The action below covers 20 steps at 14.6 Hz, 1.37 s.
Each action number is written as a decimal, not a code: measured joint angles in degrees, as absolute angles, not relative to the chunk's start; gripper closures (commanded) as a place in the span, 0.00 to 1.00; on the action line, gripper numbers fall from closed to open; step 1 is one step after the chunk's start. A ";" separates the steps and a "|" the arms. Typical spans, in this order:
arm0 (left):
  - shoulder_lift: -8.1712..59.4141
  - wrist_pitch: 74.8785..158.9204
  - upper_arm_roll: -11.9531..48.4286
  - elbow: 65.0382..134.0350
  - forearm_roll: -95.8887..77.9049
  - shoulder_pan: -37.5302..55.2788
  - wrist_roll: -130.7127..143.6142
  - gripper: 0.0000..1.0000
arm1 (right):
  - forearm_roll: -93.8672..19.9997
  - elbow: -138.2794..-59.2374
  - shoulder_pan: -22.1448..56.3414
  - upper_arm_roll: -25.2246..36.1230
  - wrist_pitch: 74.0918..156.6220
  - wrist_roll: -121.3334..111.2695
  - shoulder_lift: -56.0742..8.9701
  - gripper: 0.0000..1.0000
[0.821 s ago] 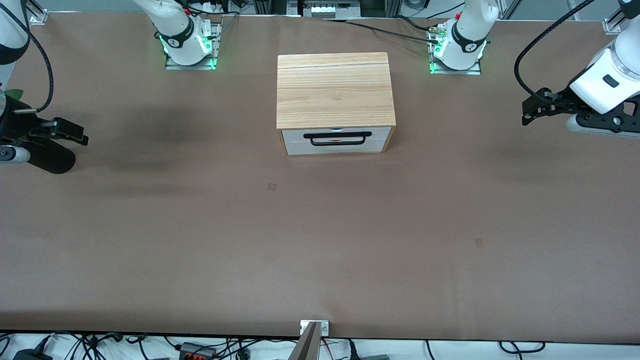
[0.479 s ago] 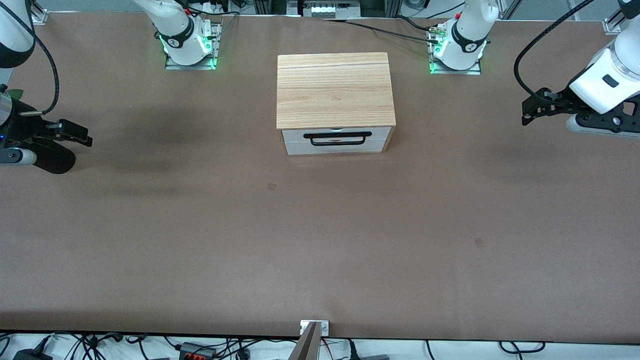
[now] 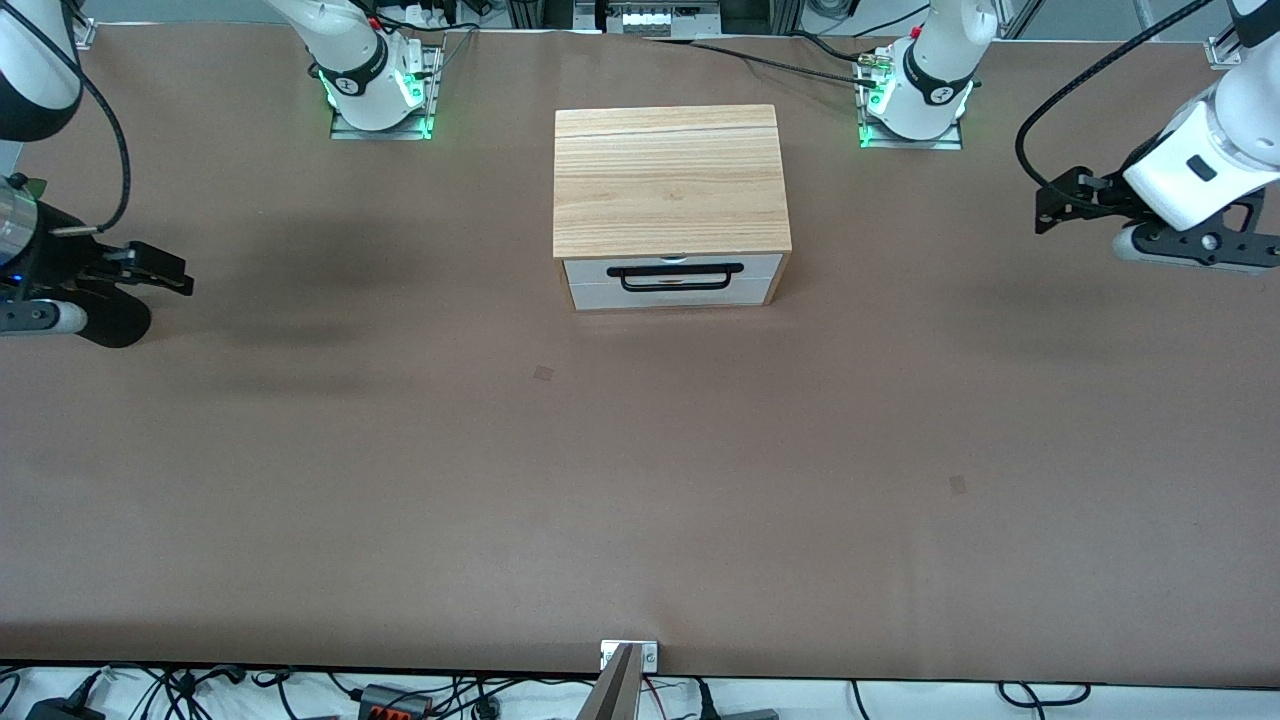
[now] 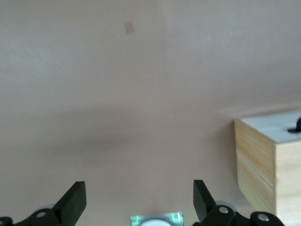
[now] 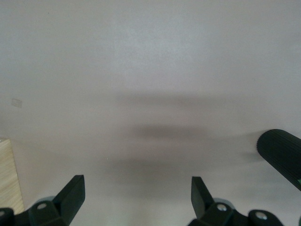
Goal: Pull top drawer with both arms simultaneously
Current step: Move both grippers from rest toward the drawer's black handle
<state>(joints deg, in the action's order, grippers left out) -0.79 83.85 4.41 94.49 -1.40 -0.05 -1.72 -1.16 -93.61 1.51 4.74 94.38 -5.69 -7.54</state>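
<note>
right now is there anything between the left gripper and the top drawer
Nothing: in the front view only bare table separates the open left gripper from the top drawer.

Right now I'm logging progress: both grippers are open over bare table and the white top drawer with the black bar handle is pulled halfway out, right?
Not quite. The white top drawer with the black bar handle is fully shut, per the front view. The left gripper and right gripper are indeed open over bare table.
</note>
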 measured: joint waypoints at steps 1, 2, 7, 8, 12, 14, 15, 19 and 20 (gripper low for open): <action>-0.48 82.33 4.40 94.37 -3.08 -0.10 -1.72 0.00 | -1.17 -93.68 1.80 4.72 94.42 -5.70 -8.43 0.00; -0.05 80.84 4.39 94.28 -4.79 -0.13 -1.72 0.00 | -1.17 -93.69 2.08 4.70 94.56 -5.69 -9.37 0.00; 4.85 74.88 4.36 94.22 -14.12 -0.37 -6.61 0.00 | -2.23 -93.73 5.12 4.58 95.11 -5.67 -14.07 0.00; 6.29 74.77 4.35 94.25 -17.17 -0.90 -8.95 0.00 | -2.51 -93.72 5.76 4.57 95.22 -5.63 -14.83 0.00; 13.06 74.93 4.12 95.43 -35.14 -7.17 -19.28 0.00 | -7.43 -93.73 7.17 4.55 96.69 -5.62 -16.21 0.00; 16.08 76.67 3.95 97.70 -43.25 -9.84 -26.16 0.00 | -17.45 -93.75 8.47 4.53 98.45 -5.00 -18.35 0.00; 17.43 78.23 3.94 99.15 -46.91 -10.28 -29.25 0.00 | -23.00 -93.74 8.88 4.53 99.63 -4.97 -19.79 0.00; 22.16 83.25 4.27 104.02 -59.19 -9.84 -37.13 0.00 | -42.14 -93.74 10.21 4.50 101.44 -9.79 -24.54 0.00; 23.35 83.73 4.37 104.47 -60.90 -9.70 -38.54 0.00 | -46.85 -93.86 10.77 4.50 101.43 -12.78 -25.55 0.00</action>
